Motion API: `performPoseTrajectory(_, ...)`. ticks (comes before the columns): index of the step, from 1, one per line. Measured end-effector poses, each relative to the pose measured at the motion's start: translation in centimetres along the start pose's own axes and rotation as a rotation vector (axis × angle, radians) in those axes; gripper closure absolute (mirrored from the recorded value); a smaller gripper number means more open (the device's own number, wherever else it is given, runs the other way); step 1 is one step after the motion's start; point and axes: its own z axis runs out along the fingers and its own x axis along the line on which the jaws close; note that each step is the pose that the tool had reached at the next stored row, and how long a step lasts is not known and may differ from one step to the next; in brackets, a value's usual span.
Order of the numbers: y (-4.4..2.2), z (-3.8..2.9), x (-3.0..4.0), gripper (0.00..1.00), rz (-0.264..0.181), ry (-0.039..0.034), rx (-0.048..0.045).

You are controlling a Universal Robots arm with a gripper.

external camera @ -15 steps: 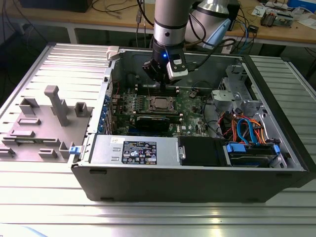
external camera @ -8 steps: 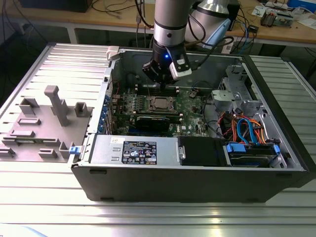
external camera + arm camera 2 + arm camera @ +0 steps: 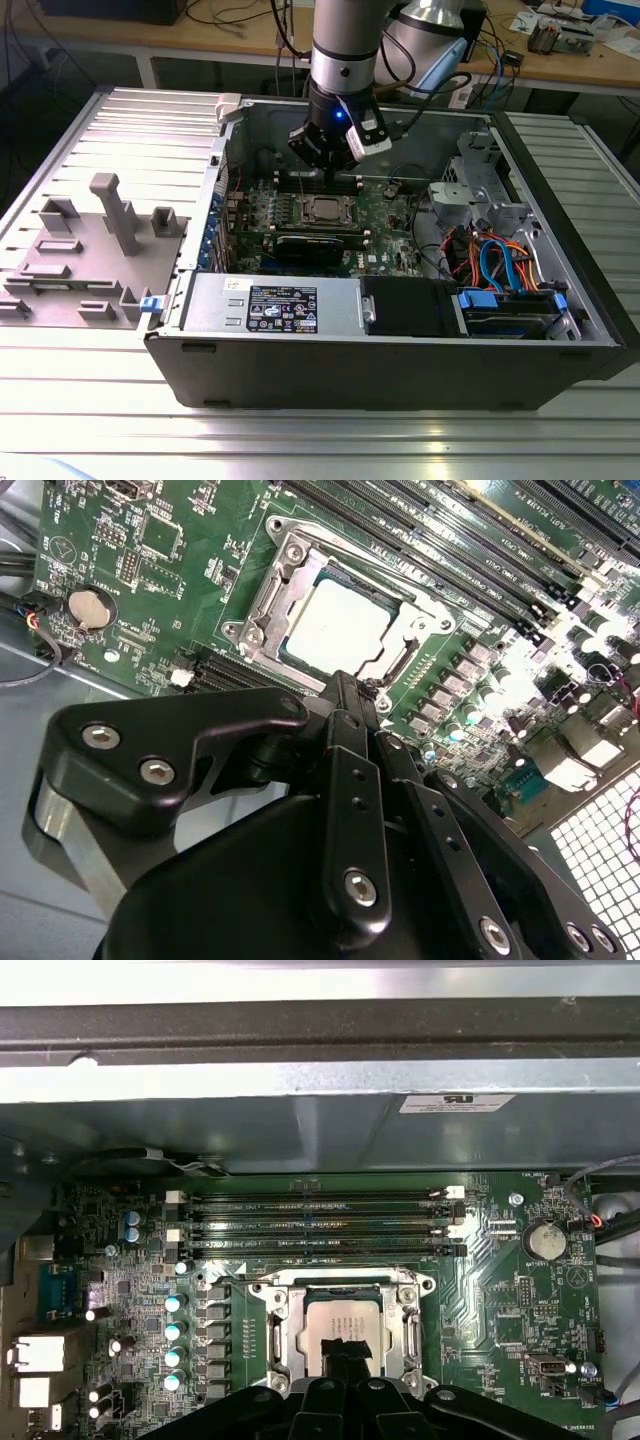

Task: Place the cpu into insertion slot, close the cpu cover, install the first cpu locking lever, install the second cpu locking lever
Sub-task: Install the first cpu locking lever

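The cpu (image 3: 335, 625), a flat square chip with a silvery top, lies in its socket on the green motherboard (image 3: 500, 1300), and it also shows in the first wrist view (image 3: 345, 1312) and the exterior view (image 3: 328, 209). The cpu cover (image 3: 262, 598), a silvery metal frame, lies flat around the chip with the chip showing through its window (image 3: 276, 1328). My gripper (image 3: 345, 692) hangs just above the near edge of the socket, its black fingers (image 3: 340, 1355) together with nothing between them. In the exterior view the gripper (image 3: 328, 172) is inside the open computer case, over the socket.
Rows of memory slots (image 3: 320, 1222) run beside the socket. A black card (image 3: 318, 245) sits in front of it. A coin battery (image 3: 545, 1240), the case wall (image 3: 300, 1130), the power supply (image 3: 280, 305) and coloured cables (image 3: 490, 262) surround the board. A grey fixture (image 3: 90, 250) stands outside the case.
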Motion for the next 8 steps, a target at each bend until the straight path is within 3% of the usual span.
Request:
performPoseTrajectory(4,0.00,0.01,0.14,0.89,0.000,-0.0001,-0.0002)
performPoseTrajectory(8,-0.02,0.00,0.93,0.89,0.000,0.0000,0.0000)
